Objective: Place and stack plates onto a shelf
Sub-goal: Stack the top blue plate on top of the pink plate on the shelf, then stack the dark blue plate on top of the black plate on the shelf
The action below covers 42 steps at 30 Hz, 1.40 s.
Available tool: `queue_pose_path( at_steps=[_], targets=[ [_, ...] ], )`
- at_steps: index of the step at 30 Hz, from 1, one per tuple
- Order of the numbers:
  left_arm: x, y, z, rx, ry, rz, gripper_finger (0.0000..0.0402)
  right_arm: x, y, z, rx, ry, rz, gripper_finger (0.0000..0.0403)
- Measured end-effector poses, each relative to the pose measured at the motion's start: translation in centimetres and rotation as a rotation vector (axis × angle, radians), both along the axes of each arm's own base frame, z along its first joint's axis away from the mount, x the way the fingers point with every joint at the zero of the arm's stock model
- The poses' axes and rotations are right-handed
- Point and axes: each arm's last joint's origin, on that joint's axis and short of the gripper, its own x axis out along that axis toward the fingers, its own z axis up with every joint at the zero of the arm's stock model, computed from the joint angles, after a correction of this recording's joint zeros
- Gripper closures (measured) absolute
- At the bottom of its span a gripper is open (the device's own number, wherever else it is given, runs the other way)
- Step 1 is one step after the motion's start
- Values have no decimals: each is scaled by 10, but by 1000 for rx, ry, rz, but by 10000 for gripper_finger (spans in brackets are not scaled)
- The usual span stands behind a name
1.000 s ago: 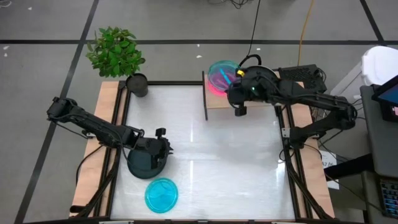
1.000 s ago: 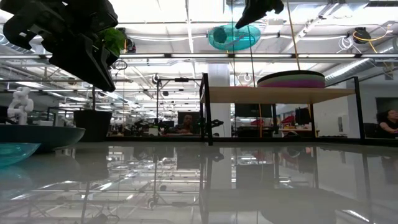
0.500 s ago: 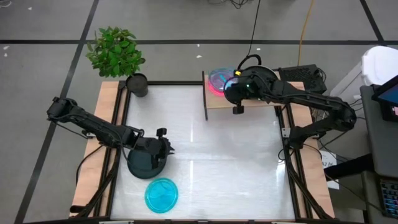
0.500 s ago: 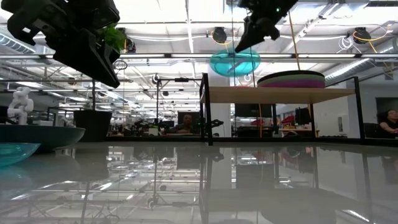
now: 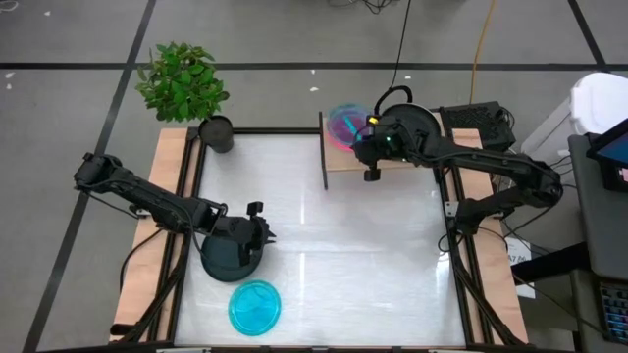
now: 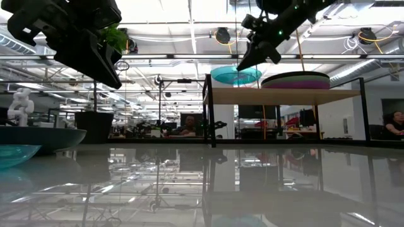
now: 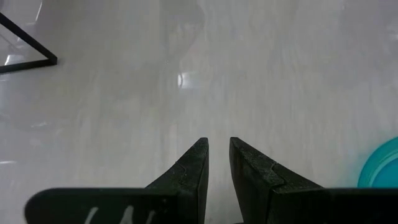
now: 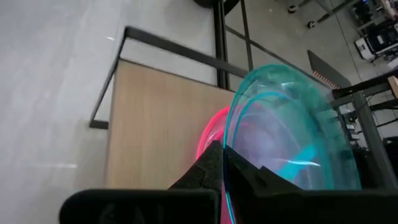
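My right gripper point(image 5: 361, 135) is shut on a translucent cyan plate point(image 5: 342, 122), held low over the far-left part of the light-wood shelf point(image 5: 345, 160), above a pink plate point(image 8: 210, 134). A stack of plates point(image 6: 295, 81) sits on the shelf's right part, mostly under the right arm in the high view. My left gripper point(image 5: 257, 235) hovers partly open above the table, beside a black plate point(image 5: 226, 260) that rests on the table. A second cyan plate point(image 5: 254, 305) lies near the table's near edge. My right gripper pinches the cyan plate by its rim point(image 8: 227, 163), one finger on the upper face and one beneath. The fingers slant down from the table's right side. The plate point(image 6: 235, 75) is nearly level, just above the shelf; whether it touches the pink plate, I cannot tell.
A dark plant pot point(image 5: 216, 132) with a green plant point(image 5: 182, 78) stands at the far-left corner. The shelf's thin side panel point(image 5: 323, 149) rises on its left edge. Wooden rails point(image 5: 157, 196) run along the table's sides. A person point(image 6: 394, 123) sits in the room behind.
My right gripper has come down toward the shelf with the cyan plate and shifted slightly toward the table's left. The plate has gone from high above the shelf to just over its top, and has tipped closer to level.
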Motion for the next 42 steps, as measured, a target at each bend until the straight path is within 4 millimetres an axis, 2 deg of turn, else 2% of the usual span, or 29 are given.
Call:
queue_pose_path(
  at_steps=[10,18,29,35,42],
  targets=[
    [0,0,0,1,0,-1,330,-3,-4,-21,4,-28,-18,403],
    [0,0,0,2,0,-2,330,-3,-4,-26,-11,-64,-22,399],
    [0,0,0,2,0,-2,330,-2,-5,-24,-8,-97,-38,327],
    [0,0,0,2,2,-2,330,-5,6,-13,9,-153,-29,303],
    [-4,-1,-3,-10,46,16,330,-8,43,7,86,-265,42,301]
  ],
)
